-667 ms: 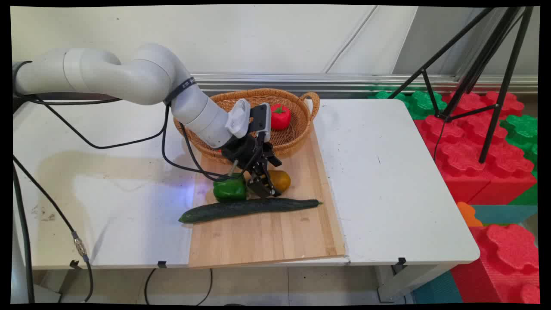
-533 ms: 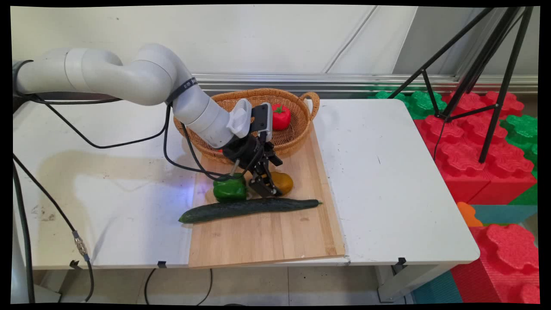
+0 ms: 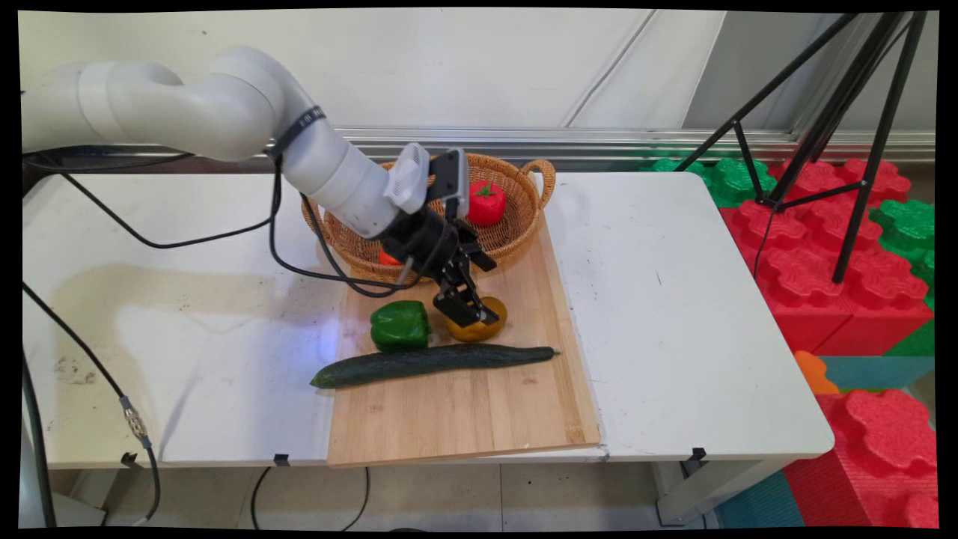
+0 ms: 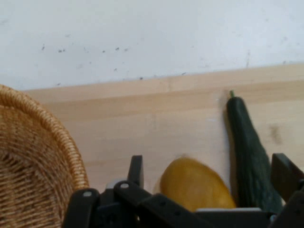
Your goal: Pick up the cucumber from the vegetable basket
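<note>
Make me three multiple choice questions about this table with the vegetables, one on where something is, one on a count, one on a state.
1. Where is the tomato?
A. In the basket
B. On the board beside the cucumber
C. On the bare table

2. How many things lie on the wooden board outside the basket?
A. One
B. Three
C. Five

3. How does the end effector stand to the yellow mango?
A. High above it, well apart
B. Closed around it, over the board
C. Far off at the table's edge

Answers:
1 A: the tomato sits inside the wicker rim.
2 B: green pepper, mango and cucumber.
3 B: the main view shows the fingers on either side of the mango; the hand view shows it between them.
</note>
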Robot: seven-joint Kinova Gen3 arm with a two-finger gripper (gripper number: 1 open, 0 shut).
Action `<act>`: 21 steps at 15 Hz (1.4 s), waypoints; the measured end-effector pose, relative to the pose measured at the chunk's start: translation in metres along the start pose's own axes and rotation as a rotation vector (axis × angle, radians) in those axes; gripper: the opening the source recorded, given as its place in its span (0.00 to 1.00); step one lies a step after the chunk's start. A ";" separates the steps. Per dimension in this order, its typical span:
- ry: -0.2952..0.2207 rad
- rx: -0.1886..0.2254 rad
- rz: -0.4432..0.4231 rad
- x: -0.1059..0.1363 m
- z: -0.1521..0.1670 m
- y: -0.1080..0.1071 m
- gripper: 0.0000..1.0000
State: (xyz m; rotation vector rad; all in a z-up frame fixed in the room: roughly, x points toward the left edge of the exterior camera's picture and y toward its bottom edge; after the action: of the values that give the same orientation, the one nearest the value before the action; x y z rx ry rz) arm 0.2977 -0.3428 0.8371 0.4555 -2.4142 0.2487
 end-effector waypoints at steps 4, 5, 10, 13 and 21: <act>0.034 -0.006 -0.006 0.000 -0.036 0.003 1.00; 0.038 -0.008 -0.007 -0.001 -0.042 0.003 1.00; 0.065 -0.019 -0.012 -0.011 -0.091 0.007 1.00; 0.072 -0.026 -0.012 -0.021 -0.118 0.010 1.00; 0.096 -0.036 -0.044 -0.057 -0.195 0.022 1.00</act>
State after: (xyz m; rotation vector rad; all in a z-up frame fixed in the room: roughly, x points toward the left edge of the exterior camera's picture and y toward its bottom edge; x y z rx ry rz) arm 0.4427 -0.2507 0.9485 0.4698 -2.3087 0.2028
